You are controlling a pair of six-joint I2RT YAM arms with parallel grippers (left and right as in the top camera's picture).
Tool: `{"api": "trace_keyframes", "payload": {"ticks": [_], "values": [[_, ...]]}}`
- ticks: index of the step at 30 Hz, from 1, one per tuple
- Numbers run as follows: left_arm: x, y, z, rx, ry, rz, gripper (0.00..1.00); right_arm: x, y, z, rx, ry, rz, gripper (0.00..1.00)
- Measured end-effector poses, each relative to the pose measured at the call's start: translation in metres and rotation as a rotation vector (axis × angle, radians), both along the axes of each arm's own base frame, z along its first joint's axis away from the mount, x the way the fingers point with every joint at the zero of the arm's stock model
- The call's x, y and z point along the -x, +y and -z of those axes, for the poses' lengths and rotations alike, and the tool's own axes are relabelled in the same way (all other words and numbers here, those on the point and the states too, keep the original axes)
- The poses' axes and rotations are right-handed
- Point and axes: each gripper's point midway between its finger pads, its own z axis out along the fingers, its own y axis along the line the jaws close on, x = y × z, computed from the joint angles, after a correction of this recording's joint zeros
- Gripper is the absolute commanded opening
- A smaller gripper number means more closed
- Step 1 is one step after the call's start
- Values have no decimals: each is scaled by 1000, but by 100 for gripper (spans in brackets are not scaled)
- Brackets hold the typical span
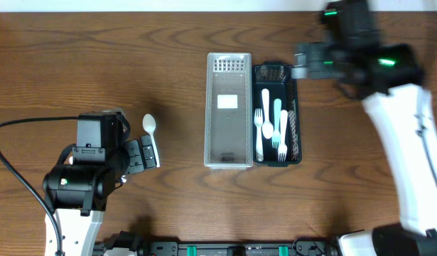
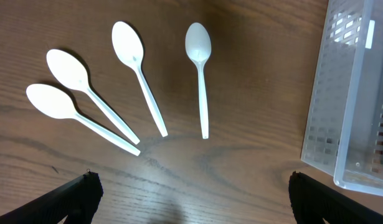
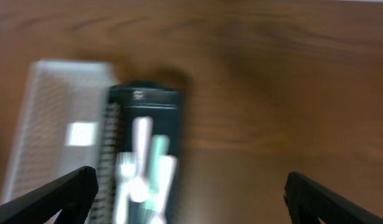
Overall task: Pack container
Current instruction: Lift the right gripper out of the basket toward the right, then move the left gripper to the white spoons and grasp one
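1. Only the left wrist view shows four white plastic spoons [image 2: 127,45] fanned on the table [image 2: 253,168], bowls away from the camera and handles converging toward it; the overhead view shows a single spoon [image 1: 150,126], and the rest there are hidden under the arm.
2. The left gripper [image 2: 194,208] hangs over the handle ends with its dark fingertips [image 2: 79,193] spread wide, at the two lower corners of its own view; from overhead the left gripper [image 1: 148,153] sits just left of the visible spoon.
3. The overhead view alone gives the layout; a clear bin [image 1: 229,139] stands mid-table, touching a dark tray [image 1: 298,139] on its right.
4. White forks [image 1: 259,131] and one pale green piece [image 1: 277,112] lie lengthwise in the dark tray; the clear bin shows only a white label on its floor.
5. The right gripper [image 1: 301,62] hovers by the tray's far right corner; its own view is blurred, with both fingertips [image 3: 60,190] set wide apart and the dark tray [image 3: 144,96] between them.
6. The clear bin [image 2: 353,93] is translucent, rectangular, with perforated walls; the tray is dark with mesh-like sides; the spoons are smooth and glossy; the table is brown wood grain.
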Motion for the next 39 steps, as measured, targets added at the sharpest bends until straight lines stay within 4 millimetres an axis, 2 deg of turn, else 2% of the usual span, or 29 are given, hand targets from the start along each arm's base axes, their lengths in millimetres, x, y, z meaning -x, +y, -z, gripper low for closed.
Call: {"api": "trace_keyframes", "payload": {"ticks": [2,5,8,10,12,16,19,22,30,35,39], "values": [[-2,0,-4,4,2,-8,98,10,-38,-2,9,19,87,99],[-16,-1,-21,15,-21,-24,98,13,-73,9,-8,56,172,99],[-34,-3,-32,19,-23,-31,98,17,-93,38,-25,130,221,98],[-48,-4,-32,22,-13,-37,98,18,-102,61,-35,175,242,99],[-63,-5,-20,20,19,-40,98,18,-107,82,-41,206,255,99],[-83,-6,24,7,155,-43,98,26,-108,128,-48,284,258,99],[-91,-7,54,0,244,-46,98,33,-106,150,-54,321,252,99],[-97,-7,81,-7,316,-47,98,37,-104,164,-60,341,248,99],[-107,-8,148,-22,462,-48,98,38,-102,166,-70,344,243,99],[-112,-8,174,-24,489,-48,98,38,-102,166,-71,345,243,99],[-105,-8,191,-27,515,-48,98,38,-101,166,-73,345,241,99]]}}
